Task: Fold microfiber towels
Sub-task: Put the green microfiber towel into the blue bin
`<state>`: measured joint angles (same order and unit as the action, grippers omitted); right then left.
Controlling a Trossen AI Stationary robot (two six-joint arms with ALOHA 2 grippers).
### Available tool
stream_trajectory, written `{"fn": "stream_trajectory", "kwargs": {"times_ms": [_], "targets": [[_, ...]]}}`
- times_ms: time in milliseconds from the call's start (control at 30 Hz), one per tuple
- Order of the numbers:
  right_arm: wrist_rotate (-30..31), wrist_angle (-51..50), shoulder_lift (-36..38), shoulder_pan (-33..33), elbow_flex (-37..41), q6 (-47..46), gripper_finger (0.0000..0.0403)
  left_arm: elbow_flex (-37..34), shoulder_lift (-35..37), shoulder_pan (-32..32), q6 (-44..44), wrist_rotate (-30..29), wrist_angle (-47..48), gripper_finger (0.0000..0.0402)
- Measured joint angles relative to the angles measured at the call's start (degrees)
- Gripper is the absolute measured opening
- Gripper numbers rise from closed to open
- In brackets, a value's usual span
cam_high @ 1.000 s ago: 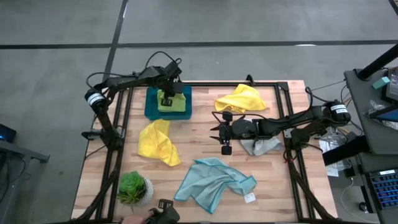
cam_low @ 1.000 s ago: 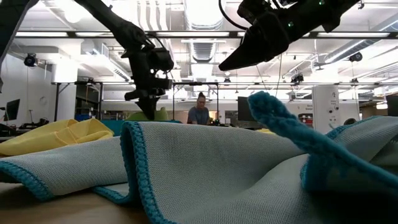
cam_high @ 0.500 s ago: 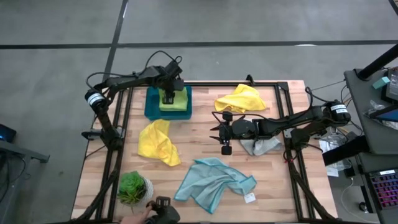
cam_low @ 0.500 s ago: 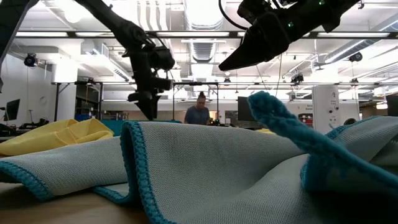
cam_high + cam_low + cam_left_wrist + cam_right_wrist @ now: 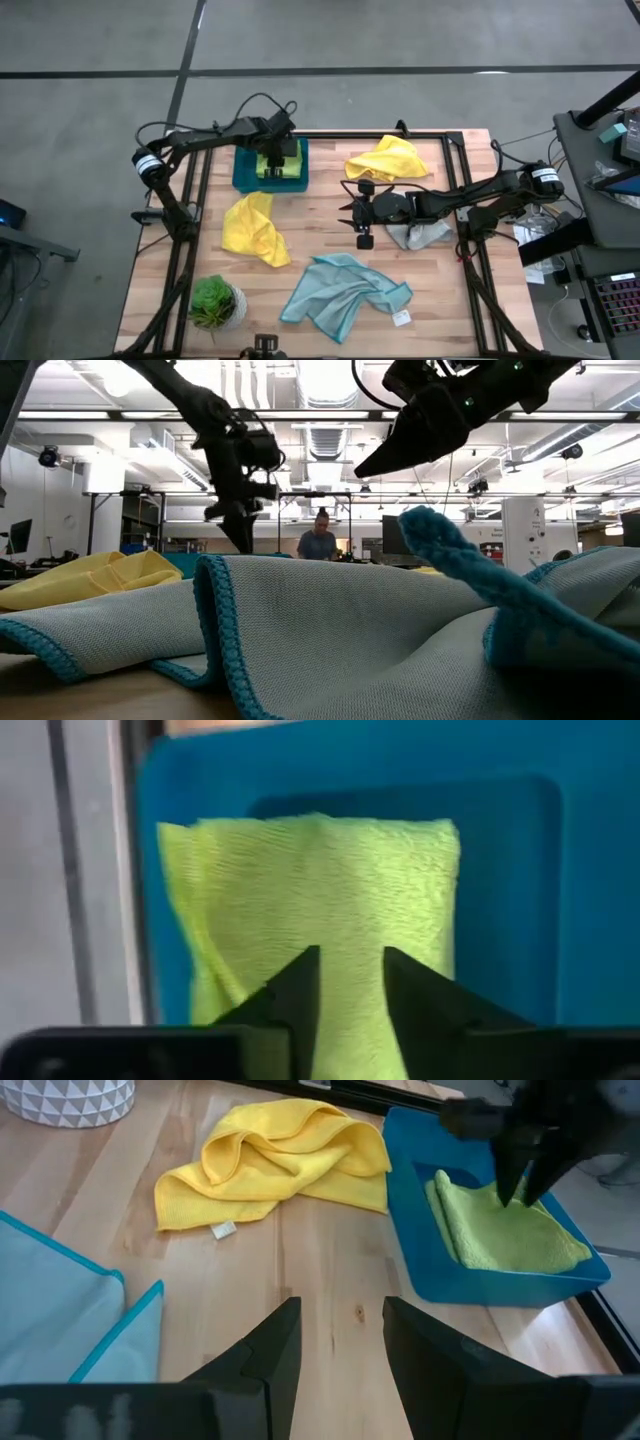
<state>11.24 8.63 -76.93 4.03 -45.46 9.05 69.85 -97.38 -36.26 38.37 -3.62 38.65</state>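
High view, looking straight down on a wooden surface (image 5: 320, 215) framed in black bars. Near its far left corner sits a teal tray (image 5: 244, 172), and inside it lies the lime green towel (image 5: 280, 165), already folded into a neat pad, so the tray seems to be where finished towels are collected. The left hand (image 5: 271, 160) hovers just over that pad. In the left wrist view its two dark fingers (image 5: 290, 995) stand a little apart, with green cloth showing through the gap and nothing pinched, which suggests the towel has been set down and let go.

Four towels remain unfolded. One yellow towel (image 5: 255, 228) lies crumpled toward the left edge, in front of the tray. A second yellow towel (image 5: 386, 159) is bunched near the far edge, right of centre. The light blue towel (image 5: 343, 290) sprawls near the front edge. The pale grey towel (image 5: 418, 236) lies toward the right edge, partly under the right arm.

The right hand (image 5: 362, 213) waits above the middle of the surface, fingers apart and holding nothing. A small potted plant (image 5: 215, 301) stands at the front left corner.
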Motion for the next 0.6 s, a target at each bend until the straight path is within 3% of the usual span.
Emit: {"fn": "stream_trajectory", "kwargs": {"times_ms": [200, 600], "targets": [[-0.01, -0.93, 0.0, 0.0, 0.25, -0.02, 0.0134, -4.64, 0.0, -0.04, -4.92, -1.4, -4.73, 0.0007], [-0.01, -1.1, 0.0, 0.0, 0.27, -0.04, 0.0134, -10.56, 0.0, 0.01, -9.53, -1.38, -10.76, 0.0001]]}}
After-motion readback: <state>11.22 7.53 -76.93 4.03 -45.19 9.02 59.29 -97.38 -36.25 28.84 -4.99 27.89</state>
